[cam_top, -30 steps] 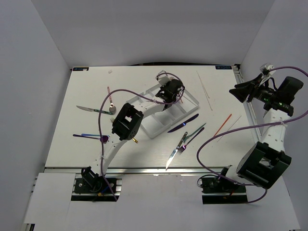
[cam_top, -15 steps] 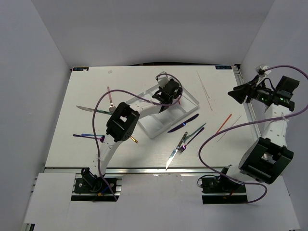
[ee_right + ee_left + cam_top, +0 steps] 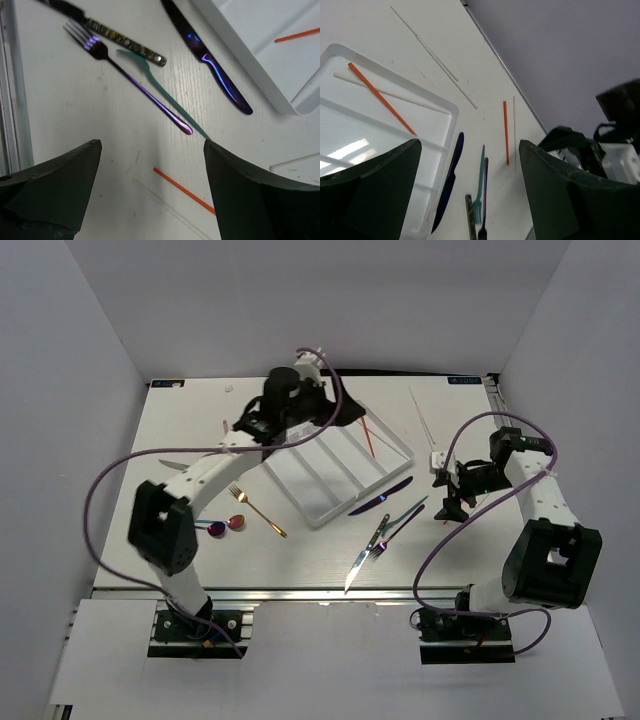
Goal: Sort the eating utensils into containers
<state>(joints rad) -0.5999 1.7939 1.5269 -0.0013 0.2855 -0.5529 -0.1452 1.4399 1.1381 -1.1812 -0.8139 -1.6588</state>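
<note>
Nearest us, off the tray's point(image 3: 318, 522) near right corner, a silver knife point(image 3: 355, 570), a purple fork point(image 3: 95, 44) and a teal fork point(image 3: 170, 97) lie on the surface. A blue knife point(image 3: 200, 52) lies just beside the tray's rim. Our right pincer point(image 3: 150, 145) hangs right of the tray, spread wide and empty. An orange chopstick point(image 3: 371, 437) lies in the tray's far right compartment. Over the tray's far end, our left pincer point(image 3: 469, 145) gapes, holding nothing.

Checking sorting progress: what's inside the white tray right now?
An orange chopstick crosses a pale stick in the white tray's end compartment. Nothing else shows; the left end effector covers the far corner.
</note>
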